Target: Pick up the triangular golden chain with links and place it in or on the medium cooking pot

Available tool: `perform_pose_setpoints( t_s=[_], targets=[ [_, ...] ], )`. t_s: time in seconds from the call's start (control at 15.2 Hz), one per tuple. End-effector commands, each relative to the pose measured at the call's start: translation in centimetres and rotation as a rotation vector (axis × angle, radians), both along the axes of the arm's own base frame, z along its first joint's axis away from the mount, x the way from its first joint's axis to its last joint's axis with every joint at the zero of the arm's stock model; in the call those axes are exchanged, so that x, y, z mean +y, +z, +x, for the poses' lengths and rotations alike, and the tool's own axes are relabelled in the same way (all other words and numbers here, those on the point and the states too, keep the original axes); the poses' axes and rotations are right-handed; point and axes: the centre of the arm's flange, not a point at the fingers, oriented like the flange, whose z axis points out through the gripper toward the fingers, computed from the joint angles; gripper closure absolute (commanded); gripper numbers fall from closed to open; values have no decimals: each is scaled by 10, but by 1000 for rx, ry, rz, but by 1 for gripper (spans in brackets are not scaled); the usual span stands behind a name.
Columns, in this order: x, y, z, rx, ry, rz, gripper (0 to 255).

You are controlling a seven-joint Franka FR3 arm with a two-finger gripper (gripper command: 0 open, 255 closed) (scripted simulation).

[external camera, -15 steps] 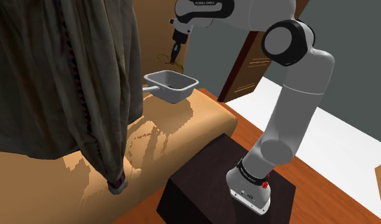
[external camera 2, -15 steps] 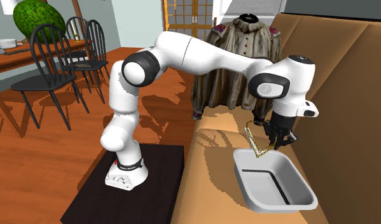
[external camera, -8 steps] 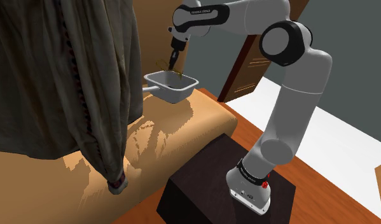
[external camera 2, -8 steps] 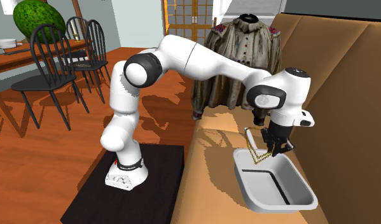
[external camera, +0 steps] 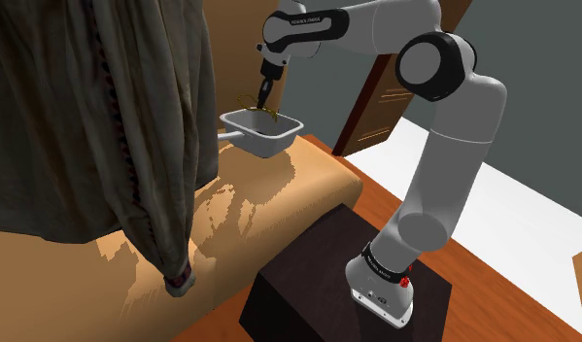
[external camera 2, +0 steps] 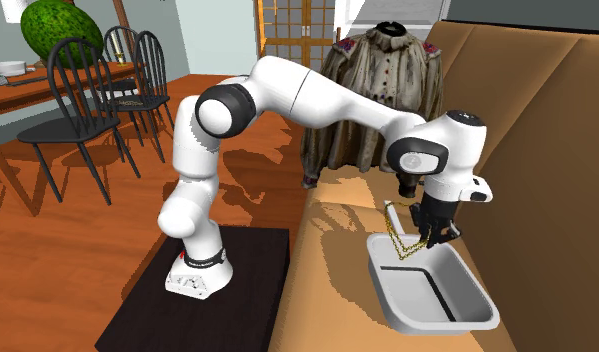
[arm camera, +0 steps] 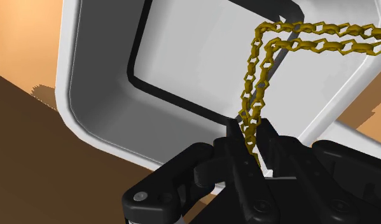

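A golden chain [arm camera: 259, 70] of small links hangs in a loop from my black gripper [arm camera: 249, 137], which is shut on its end. Chain [external camera 2: 398, 237] and gripper [external camera 2: 434, 230] hover just over the far rim of a light grey rectangular pot [external camera 2: 442, 292], which stands on the tan sofa seat. In the shoulder view the gripper [external camera: 265, 92] points down at the pot [external camera: 269, 144], and the chain [external camera: 255, 107] dangles at the rim. Along the fingers the pot's bare inside [arm camera: 182, 57] lies under the chain.
A dark grey-brown coat [external camera: 75, 117] hangs over the sofa [external camera: 279, 194] at the shoulder view's left, close to the pot. The sofa back [external camera 2: 547, 150] rises behind the pot. My black stand [external camera: 308, 291] sits against the sofa front. Black chairs [external camera 2: 77, 110] stand far off.
The gripper, still shut on the chain, has come lower, to just over the pot's rim. The chain now hangs at the pot's edge.
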Motion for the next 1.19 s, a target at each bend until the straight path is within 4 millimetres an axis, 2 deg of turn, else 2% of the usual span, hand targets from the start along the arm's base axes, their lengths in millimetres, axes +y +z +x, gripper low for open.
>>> perform_pose_setpoints(
  t_s=[0.0, 0.33, 0.59, 1.12],
  targets=[
    [0, 0, 0, 0, 0, 0, 0],
    [0, 0, 0, 0, 0, 0, 0],
    [-2, 50, -3, 0, 0, 0, 0],
    [-2, 50, -3, 0, 0, 0, 0]
  ],
)
